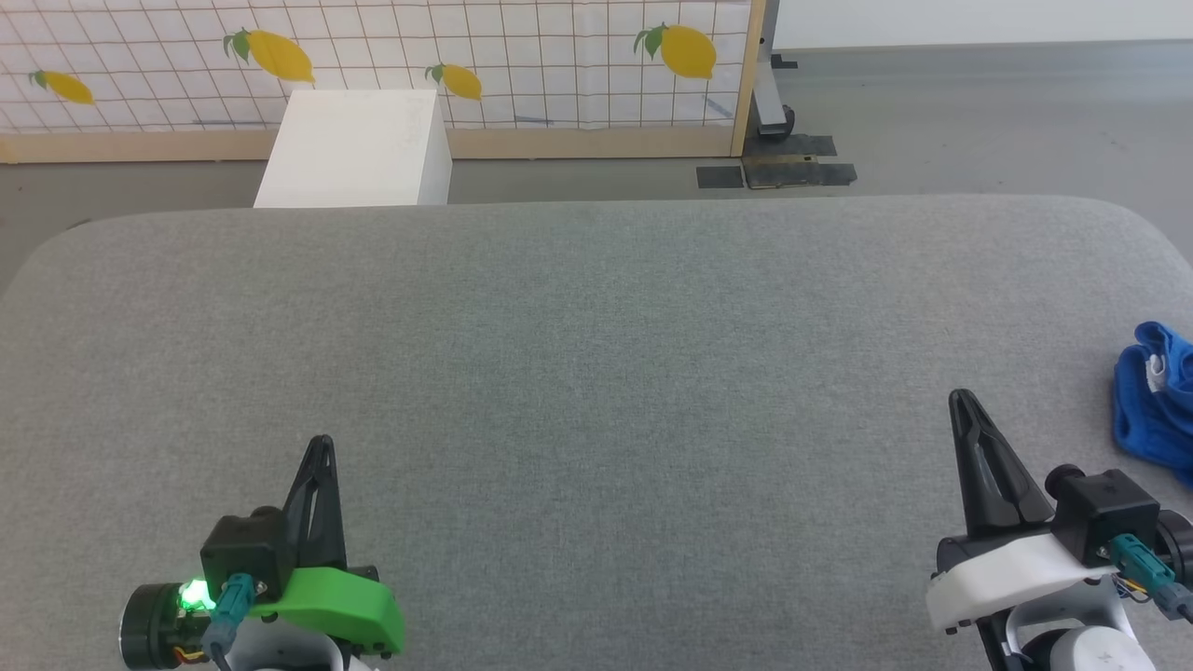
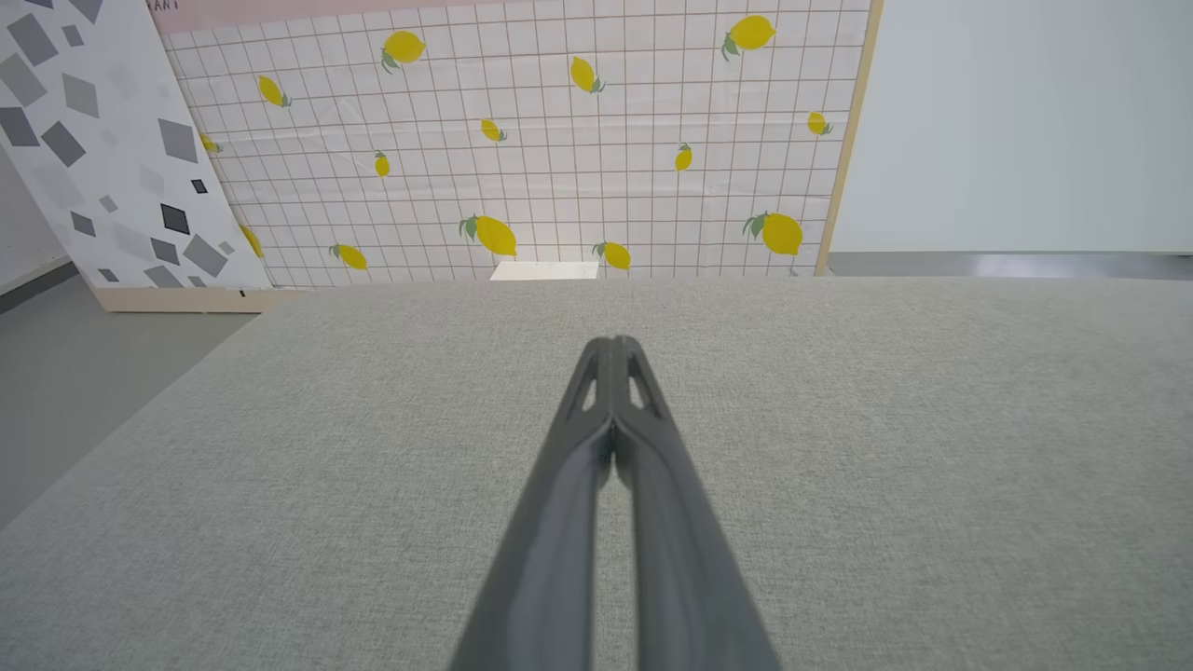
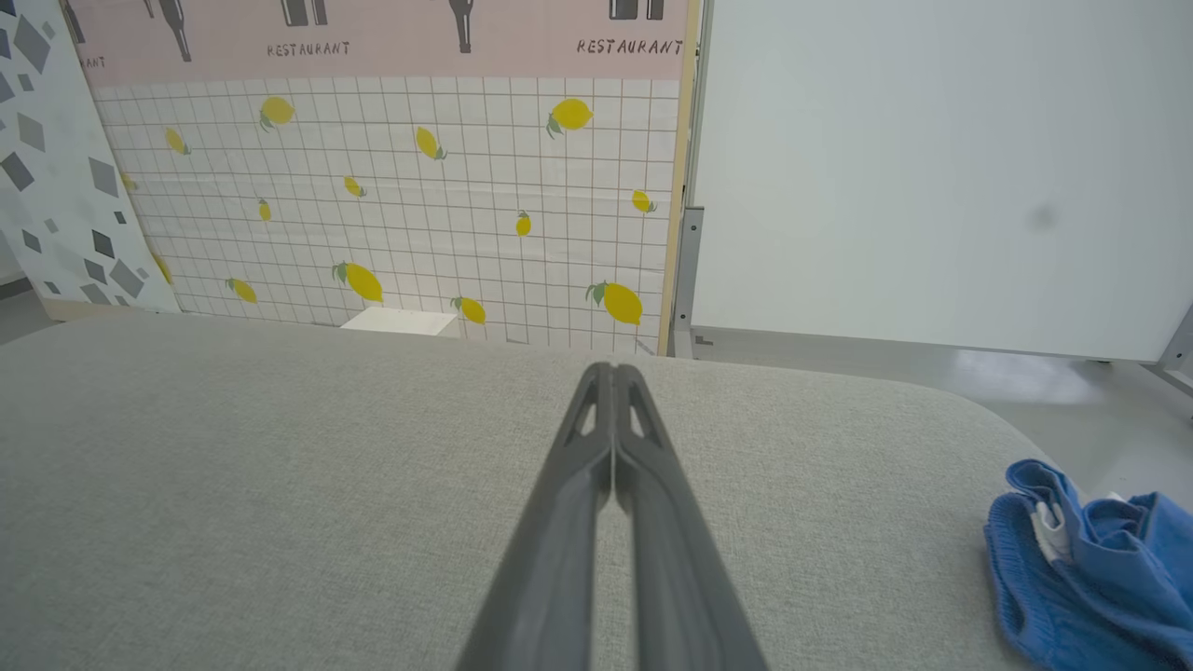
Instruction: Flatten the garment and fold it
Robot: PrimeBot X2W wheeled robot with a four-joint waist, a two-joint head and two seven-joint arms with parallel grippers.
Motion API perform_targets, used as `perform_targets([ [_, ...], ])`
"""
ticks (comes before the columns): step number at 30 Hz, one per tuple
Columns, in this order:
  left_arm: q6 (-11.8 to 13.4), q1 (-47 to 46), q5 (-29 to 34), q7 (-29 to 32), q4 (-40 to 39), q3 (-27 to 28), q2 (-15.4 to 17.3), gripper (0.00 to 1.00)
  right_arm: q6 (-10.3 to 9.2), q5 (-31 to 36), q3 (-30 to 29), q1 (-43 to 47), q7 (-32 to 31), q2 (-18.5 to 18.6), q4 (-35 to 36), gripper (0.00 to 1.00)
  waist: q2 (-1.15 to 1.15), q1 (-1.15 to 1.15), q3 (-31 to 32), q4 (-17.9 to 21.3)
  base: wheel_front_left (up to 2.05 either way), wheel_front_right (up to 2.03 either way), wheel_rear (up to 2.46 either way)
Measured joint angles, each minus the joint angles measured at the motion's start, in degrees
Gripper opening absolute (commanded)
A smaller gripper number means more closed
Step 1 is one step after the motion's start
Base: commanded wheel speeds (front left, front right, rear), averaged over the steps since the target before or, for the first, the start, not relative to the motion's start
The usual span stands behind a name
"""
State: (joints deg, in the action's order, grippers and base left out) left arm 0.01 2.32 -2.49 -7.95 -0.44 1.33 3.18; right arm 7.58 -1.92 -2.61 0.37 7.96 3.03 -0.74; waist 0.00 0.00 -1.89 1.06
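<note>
Head view first: the crumpled bright blue soft fabric garment (image 1: 1156, 401) is bunched up at the far right edge of the grey fabric-covered counter (image 1: 596, 373), partly cut off by the frame. It sits just right of the right hand (image 1: 960, 396) and about level with its tips, not touching. That hand's two dark fingers are clenched together on nothing. The left hand (image 1: 322, 440) is way over on the near left, also clenched and empty, well apart from the garment. There's a white box (image 1: 354, 149) past the far edge.

Left wrist view: the left hand (image 2: 615, 343) has its fingers pressed tight over bare counter (image 2: 932, 466).

Right wrist view: the right hand (image 3: 613, 368) is closed too, with the garment (image 3: 1090, 578) heaped at the lower right, a bit of white showing in the folds, near the counter's (image 3: 280, 466) rounded corner.
</note>
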Motion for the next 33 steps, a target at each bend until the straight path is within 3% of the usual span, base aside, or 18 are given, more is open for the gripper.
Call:
perform_targets([
  [33, -0.01, -0.62, 1.0, 3.89, 0.09, -0.56, -0.01, 0.0, 0.0, 0.63, 1.22, -0.02, -4.01, 0.0, 0.2, 0.0, 0.0, 0.0, 0.96, -0.54, 0.0, 0.0, 0.0],
])
